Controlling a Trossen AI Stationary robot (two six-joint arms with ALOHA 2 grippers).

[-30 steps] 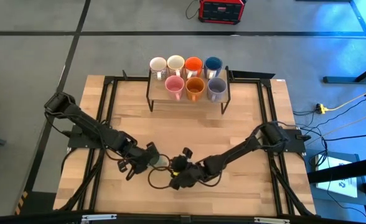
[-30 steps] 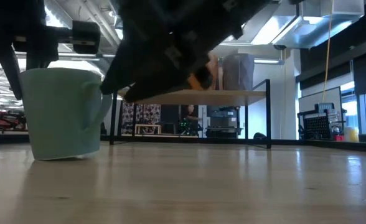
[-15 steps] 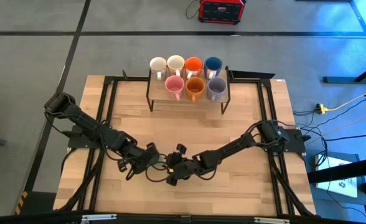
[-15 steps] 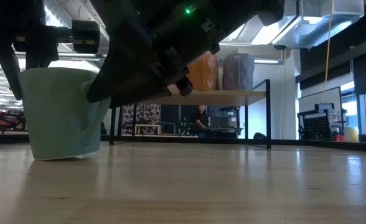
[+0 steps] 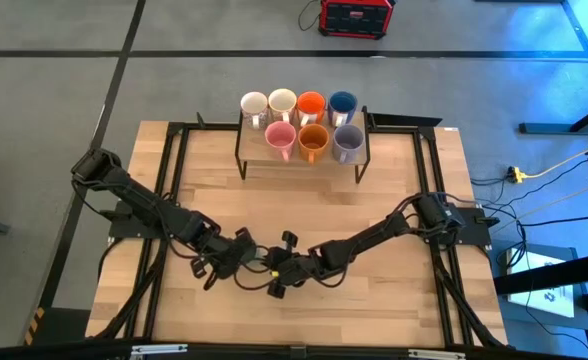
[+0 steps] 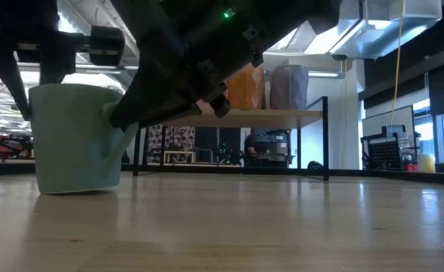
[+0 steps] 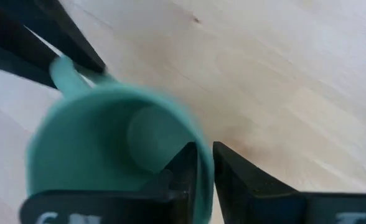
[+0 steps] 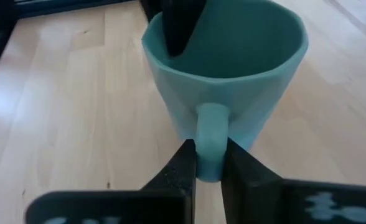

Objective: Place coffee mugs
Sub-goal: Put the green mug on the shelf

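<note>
A pale green mug (image 6: 75,140) stands upright with its base on the wooden table (image 5: 304,200), near the front, left of centre. Both arms mostly hide it in the high view. My left gripper (image 5: 242,252) reaches down over its rim and is shut on the wall. My right gripper (image 5: 277,272) comes in from the table's right and is shut on the handle (image 8: 211,127). Several more mugs, among them a white one (image 5: 253,103), an orange one (image 5: 311,103) and a blue one (image 5: 343,102), stand on a shelf rack (image 5: 304,158) at the far edge. My left gripper has the mug's wall at the rim (image 7: 203,155), on the side away from the handle, with one finger inside the cup and one outside. The fingers point steeply down from above. The mug stands upright on the table. My right gripper pinches the handle's loop (image 8: 211,149) between its two fingers, one on each side. It comes from the table's right, slanting downward. The mug rests upright on its base.
The rack's black legs (image 5: 240,165) stand on the far half of the table, and black frame rails (image 5: 169,190) run along both sides. Bare wood lies between the rack and the arms, and to the right of the mug in the low view.
My right gripper has moved toward the table's left and slightly down, up to the green mug, and now sits on its handle. The mug has stayed standing on the table in the left gripper's hold.
</note>
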